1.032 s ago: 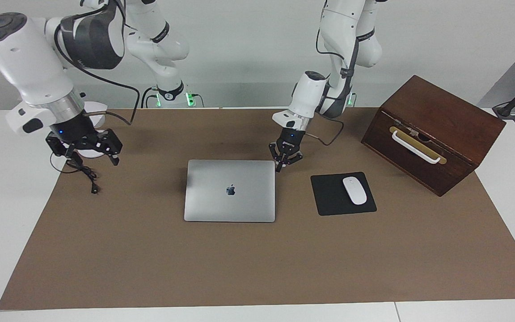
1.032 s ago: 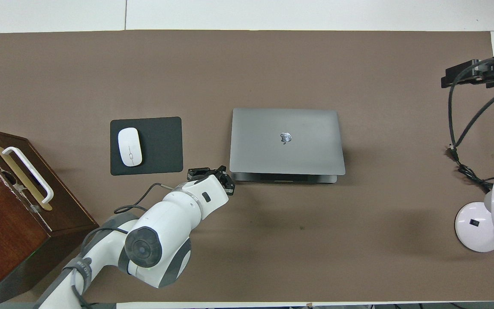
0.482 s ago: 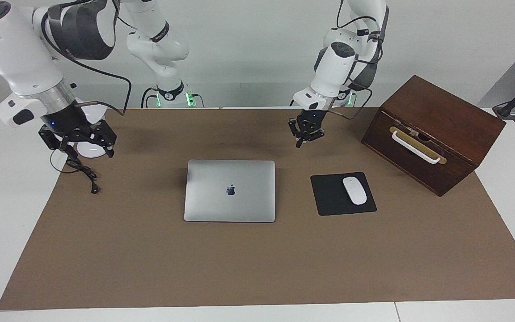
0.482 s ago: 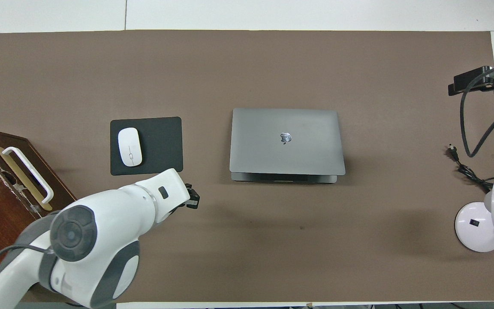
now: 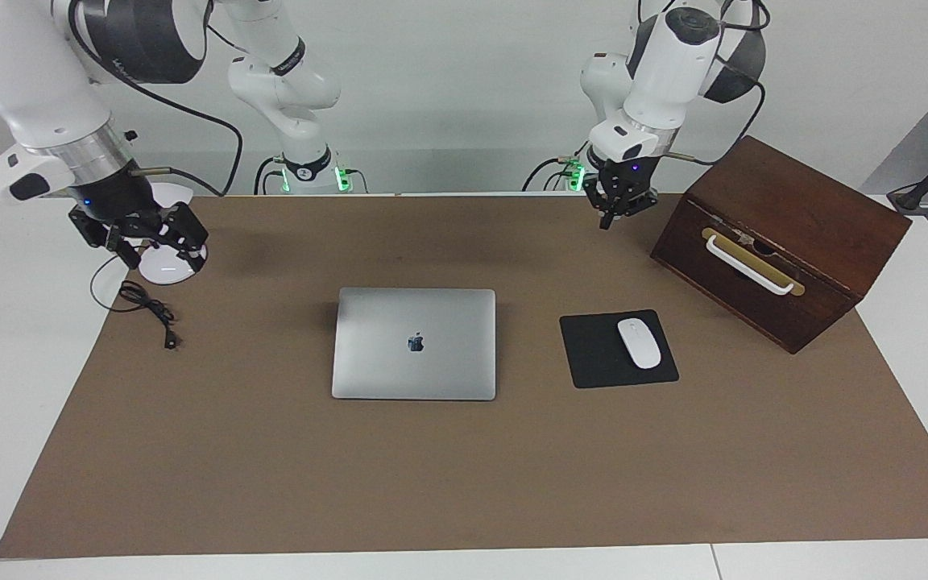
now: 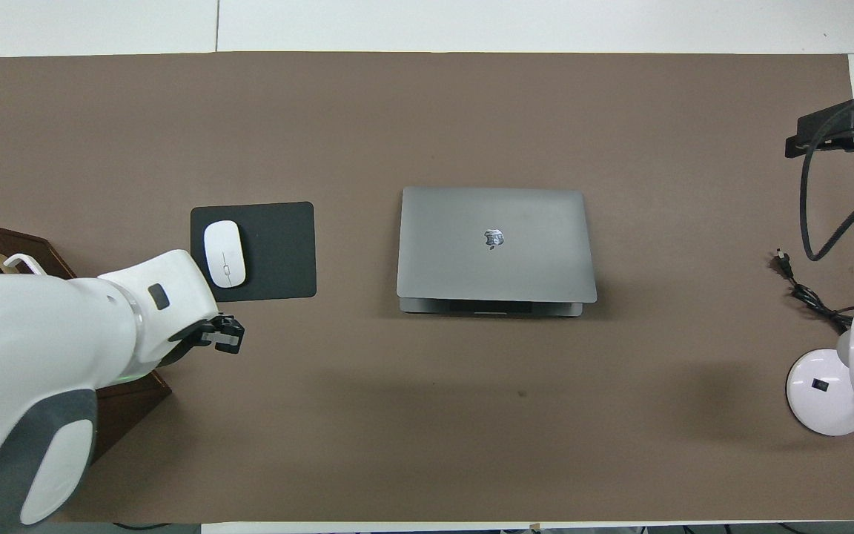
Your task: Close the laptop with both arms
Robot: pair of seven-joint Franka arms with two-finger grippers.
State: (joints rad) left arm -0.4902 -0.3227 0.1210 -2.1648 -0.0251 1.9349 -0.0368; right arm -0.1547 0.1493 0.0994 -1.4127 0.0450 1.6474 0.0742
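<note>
The silver-grey laptop lies in the middle of the brown mat with its lid slightly open and the apple logo facing up. My left gripper hangs in the air over the mat's edge by the robots, beside the wooden box and well clear of the laptop, with nothing in it. My right gripper is open and empty, raised over the lamp base at the right arm's end of the table.
A black mouse pad with a white mouse lies beside the laptop toward the left arm's end. A dark wooden box with a white handle stands past it. A white desk lamp and its cable sit at the right arm's end.
My left gripper has lifted away from the laptop's corner and swung back toward the wooden box. The right gripper has risen a little. The laptop has not moved.
</note>
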